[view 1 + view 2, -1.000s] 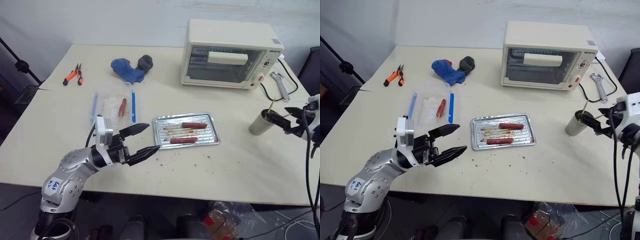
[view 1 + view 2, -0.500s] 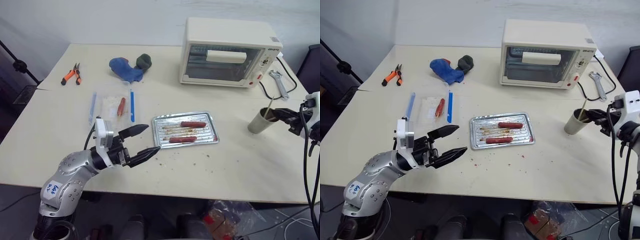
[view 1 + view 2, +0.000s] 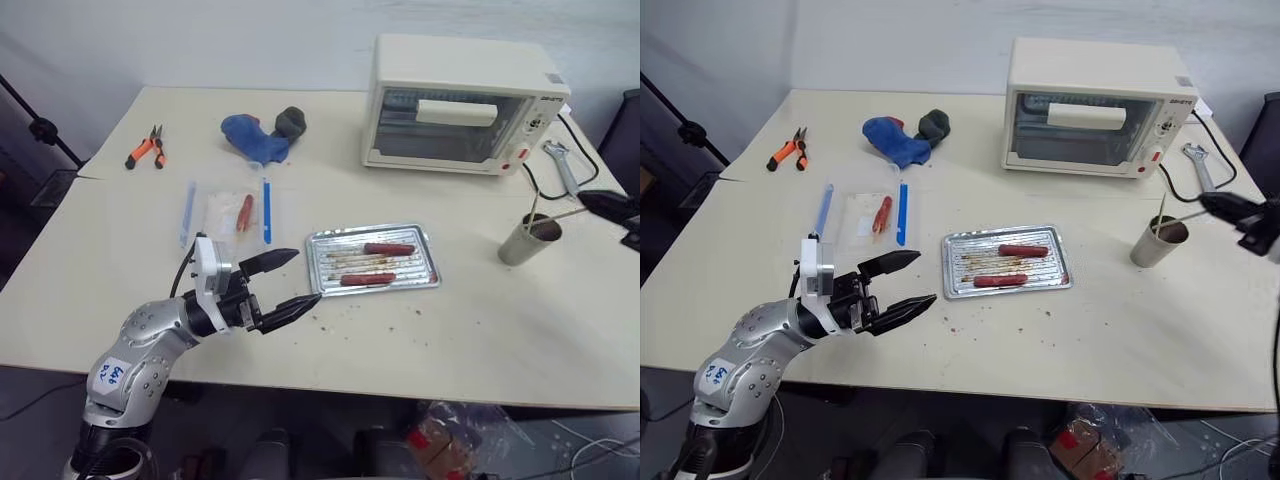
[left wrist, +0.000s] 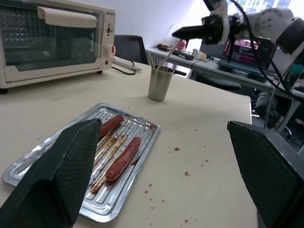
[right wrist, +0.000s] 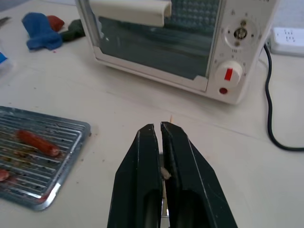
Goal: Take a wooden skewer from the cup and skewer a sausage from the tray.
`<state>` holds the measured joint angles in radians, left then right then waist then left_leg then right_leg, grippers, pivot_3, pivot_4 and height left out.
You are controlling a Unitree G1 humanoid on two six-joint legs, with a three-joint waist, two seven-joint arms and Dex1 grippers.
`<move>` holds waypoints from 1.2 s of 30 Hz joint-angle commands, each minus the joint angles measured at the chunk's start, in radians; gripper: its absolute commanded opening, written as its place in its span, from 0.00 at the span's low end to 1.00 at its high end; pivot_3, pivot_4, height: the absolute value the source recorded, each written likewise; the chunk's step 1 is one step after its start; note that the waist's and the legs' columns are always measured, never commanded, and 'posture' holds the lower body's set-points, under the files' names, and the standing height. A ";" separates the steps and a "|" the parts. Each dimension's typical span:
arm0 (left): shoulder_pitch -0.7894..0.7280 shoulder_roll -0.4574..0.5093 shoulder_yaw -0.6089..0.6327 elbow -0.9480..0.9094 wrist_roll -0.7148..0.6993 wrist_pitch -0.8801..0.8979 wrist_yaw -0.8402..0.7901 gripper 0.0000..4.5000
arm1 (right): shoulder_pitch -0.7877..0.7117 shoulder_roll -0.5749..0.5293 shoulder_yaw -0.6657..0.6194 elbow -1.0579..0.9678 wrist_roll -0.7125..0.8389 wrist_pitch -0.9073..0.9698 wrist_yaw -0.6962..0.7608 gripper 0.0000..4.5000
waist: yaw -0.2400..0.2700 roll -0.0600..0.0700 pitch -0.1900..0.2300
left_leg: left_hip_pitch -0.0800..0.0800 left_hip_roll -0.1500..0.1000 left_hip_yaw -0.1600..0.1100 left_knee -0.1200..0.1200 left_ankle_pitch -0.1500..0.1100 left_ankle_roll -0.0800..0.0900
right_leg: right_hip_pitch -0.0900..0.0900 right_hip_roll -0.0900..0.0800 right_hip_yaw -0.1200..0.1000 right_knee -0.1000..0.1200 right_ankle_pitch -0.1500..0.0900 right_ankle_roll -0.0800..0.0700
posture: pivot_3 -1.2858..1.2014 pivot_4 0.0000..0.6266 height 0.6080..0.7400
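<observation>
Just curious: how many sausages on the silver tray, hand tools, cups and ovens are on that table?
Sausages on the tray: 2
Hand tools, pliers and wrench: 2
Cups: 1
Ovens: 1
Total: 6

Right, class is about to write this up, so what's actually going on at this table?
The right gripper is shut on a wooden skewer, whose lower end is at the cup's rim. Two sausages lie untouched on the tray in the middle of the table. The left gripper hovers open just left of the tray, holding nothing.
</observation>
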<state>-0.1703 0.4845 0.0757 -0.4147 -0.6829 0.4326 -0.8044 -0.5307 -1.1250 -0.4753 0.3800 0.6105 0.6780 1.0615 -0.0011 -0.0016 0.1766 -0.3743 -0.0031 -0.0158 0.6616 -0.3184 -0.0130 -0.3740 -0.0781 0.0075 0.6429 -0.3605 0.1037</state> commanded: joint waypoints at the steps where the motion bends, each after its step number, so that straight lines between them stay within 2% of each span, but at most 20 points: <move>1: -0.013 0.009 0.000 -0.001 0.004 -0.024 -0.026 1.00 | -0.024 -0.074 -0.053 -0.082 0.136 0.185 0.096 0.00 | 0.000 0.000 0.000 | 0.000 0.000 0.000 0.000 0.000 0.000 | 0.000 0.000 0.000 0.000 0.000 0.000 | 0.52 0.24 1.00; 4: -0.024 0.003 -0.012 0.012 0.018 -0.038 -0.038 1.00 | -0.028 -0.086 -0.047 -0.142 0.223 0.319 0.134 0.00 | -0.003 0.000 0.000 | 0.000 0.001 0.000 0.000 0.000 0.000 | 0.000 0.000 0.000 0.000 0.000 0.000 | 0.52 0.24 1.00; 6: -0.039 -0.005 -0.027 0.021 0.027 -0.049 -0.047 1.00 | -0.057 -0.030 -0.043 -0.213 0.319 0.419 0.102 0.00 | -0.002 0.000 0.000 | 0.000 0.000 0.000 0.000 0.000 0.001 | 0.000 0.000 0.000 0.000 0.000 0.000 | 0.52 0.24 1.00; 11: -0.083 -0.032 -0.070 0.035 0.014 -0.045 -0.075 1.00 | -0.124 0.286 -0.047 -0.373 0.572 0.568 -0.129 0.00 | -0.003 -0.004 0.002 | 0.000 0.001 -0.001 0.001 0.000 0.000 | 0.000 0.001 0.000 0.001 0.000 0.000 | 0.52 0.24 1.00; 16: -0.150 -0.095 -0.103 0.062 0.045 -0.080 -0.050 1.00 | -0.098 0.542 0.009 -0.460 0.718 0.596 -0.313 0.00 | 0.012 -0.004 0.002 | -0.005 0.000 -0.003 0.002 0.000 -0.001 | -0.003 0.000 -0.002 0.002 0.000 0.001 | 0.52 0.24 1.00; 21: -0.188 -0.150 -0.119 0.090 0.069 -0.108 -0.032 1.00 | -0.058 0.656 0.049 -0.507 0.808 0.575 -0.428 0.00 | 0.018 -0.004 0.002 | -0.012 -0.001 -0.004 0.006 0.000 0.001 | -0.007 -0.001 -0.003 0.002 0.002 0.004 | 0.52 0.24 1.00; 25: -0.186 -0.189 -0.146 0.082 0.072 -0.110 -0.020 1.00 | -0.015 0.694 0.086 -0.539 0.854 0.558 -0.477 0.00 | 0.018 -0.004 0.002 | -0.012 -0.001 -0.004 0.006 0.000 0.001 | -0.007 -0.001 -0.003 0.002 0.003 0.004 | 0.52 0.24 1.00; 29: -0.181 -0.213 -0.162 0.079 0.086 -0.121 -0.004 0.81 | 0.004 0.697 0.108 -0.556 0.861 0.529 -0.497 0.00 | 0.012 -0.004 0.002 | -0.012 -0.001 -0.003 0.006 0.000 0.001 | -0.007 -0.001 -0.002 0.002 0.003 0.004 | 0.52 0.24 1.00; 36: -0.186 -0.228 -0.167 0.084 0.100 -0.136 0.008 0.33 | 0.029 0.679 0.124 -0.564 0.864 0.495 -0.505 0.00 | 0.000 -0.004 0.002 | -0.012 -0.001 -0.003 0.005 0.000 0.002 | -0.008 0.000 -0.002 0.002 0.003 0.004 | 0.52 0.24 1.00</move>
<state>-0.3508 0.2606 -0.0908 -0.3041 -0.5851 0.3168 -0.7995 -0.4976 -0.4323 -0.3513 -0.1529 1.4463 1.1967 0.5547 -0.0016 -0.0053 0.1788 -0.3866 -0.0042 -0.0192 0.6664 -0.3183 -0.0115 -0.3817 -0.0784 0.0052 0.6453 -0.3578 0.1082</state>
